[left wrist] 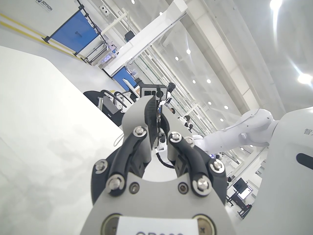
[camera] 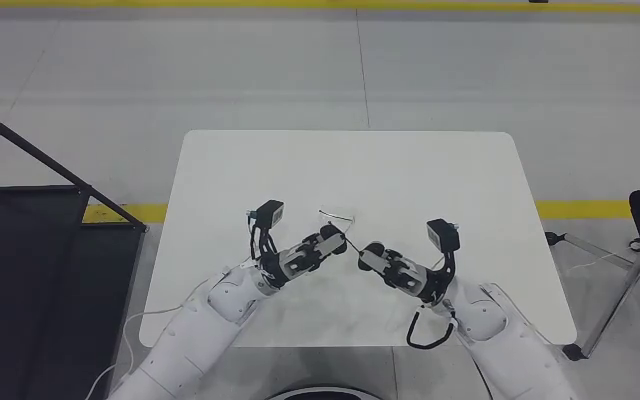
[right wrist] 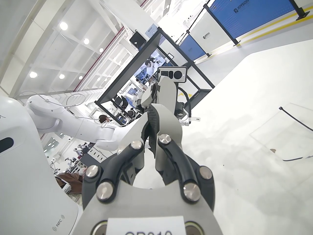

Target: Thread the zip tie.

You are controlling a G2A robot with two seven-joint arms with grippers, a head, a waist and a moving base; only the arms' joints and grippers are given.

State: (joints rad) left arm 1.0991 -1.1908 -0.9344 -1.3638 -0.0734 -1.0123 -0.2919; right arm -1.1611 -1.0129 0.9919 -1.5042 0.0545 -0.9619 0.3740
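While the left gripper [camera: 338, 240] and right gripper [camera: 368, 252] face tip to tip, only the right one's fingers pressed together, the zip tie [right wrist: 292, 118] lies just beyond on a clear sheet [right wrist: 281, 135]. Light, springy, slick strap; likely best pinched near head and tail.

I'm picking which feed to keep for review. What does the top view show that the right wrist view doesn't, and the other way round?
Only the top view: the white table in full outline and the right arm behind its gripper. Only the right wrist view: blue partition panels and ceiling lights. Both: the left gripper and right gripper nearly tip to tip, and a black zip tie lying on the table.
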